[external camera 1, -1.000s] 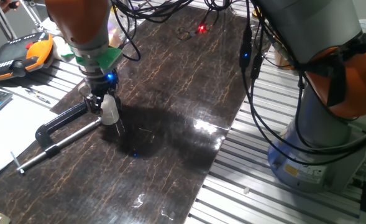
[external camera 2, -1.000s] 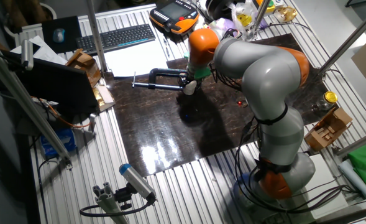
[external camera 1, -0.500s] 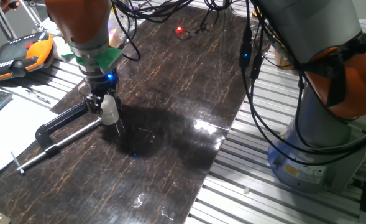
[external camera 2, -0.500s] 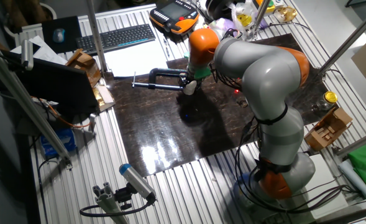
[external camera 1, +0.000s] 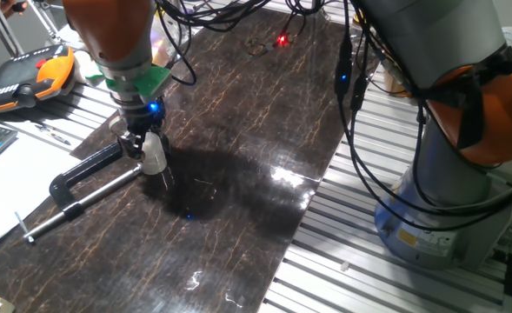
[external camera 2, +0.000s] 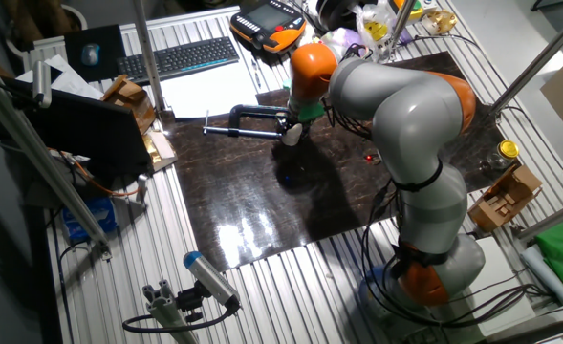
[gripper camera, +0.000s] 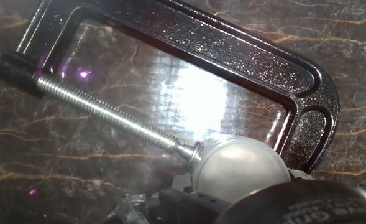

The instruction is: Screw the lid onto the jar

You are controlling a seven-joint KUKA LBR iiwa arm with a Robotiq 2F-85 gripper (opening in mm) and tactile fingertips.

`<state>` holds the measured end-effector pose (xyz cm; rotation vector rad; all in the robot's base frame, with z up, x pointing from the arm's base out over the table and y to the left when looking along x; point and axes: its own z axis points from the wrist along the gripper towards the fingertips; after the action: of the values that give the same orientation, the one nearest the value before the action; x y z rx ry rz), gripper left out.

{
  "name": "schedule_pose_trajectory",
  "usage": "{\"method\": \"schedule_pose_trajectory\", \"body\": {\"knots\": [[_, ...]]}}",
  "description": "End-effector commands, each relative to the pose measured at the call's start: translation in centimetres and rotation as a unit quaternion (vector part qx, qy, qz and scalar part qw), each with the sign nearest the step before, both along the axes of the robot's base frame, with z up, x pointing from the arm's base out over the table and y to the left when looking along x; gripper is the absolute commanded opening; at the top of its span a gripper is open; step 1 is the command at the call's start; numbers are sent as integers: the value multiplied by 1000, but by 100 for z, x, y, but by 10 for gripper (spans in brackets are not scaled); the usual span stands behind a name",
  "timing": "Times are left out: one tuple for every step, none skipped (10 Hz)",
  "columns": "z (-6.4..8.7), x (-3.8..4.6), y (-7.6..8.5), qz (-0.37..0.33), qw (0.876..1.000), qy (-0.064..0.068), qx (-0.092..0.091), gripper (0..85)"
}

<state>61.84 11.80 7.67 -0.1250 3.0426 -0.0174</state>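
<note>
A: The arm's gripper (external camera 1: 142,146) hangs low over the dark table (external camera 1: 238,174), right at the black C-clamp (external camera 1: 82,178). What is the risk?

B: The whitish jar (gripper camera: 235,168), pinned in the clamp between screw tip and anvil, could twist loose if the turn binds.

A: And the lid (external camera 1: 155,144)?

B: Seemingly between the fingers, atop the jar; grip width I cannot tell. The jar's contents are hidden.
</note>
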Motion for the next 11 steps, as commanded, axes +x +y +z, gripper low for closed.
{"method": "schedule_pose_trajectory", "body": {"knots": [[-1,0,1,-1,1000,1,0,700],[-4,0,3,-5,1000,0,0,693],[-6,0,4,-12,1000,-1,4,700],[-9,0,5,-24,1000,-2,6,700],[-10,0,6,-33,999,-3,4,700],[-10,0,5,-49,999,-5,6,700],[-11,1,6,-64,998,-6,7,700],[-11,1,8,-80,997,-7,10,700],[-10,1,8,-94,996,-7,11,700],[-10,0,8,-108,994,-8,11,700],[-10,0,9,-127,992,-8,11,700]]}}
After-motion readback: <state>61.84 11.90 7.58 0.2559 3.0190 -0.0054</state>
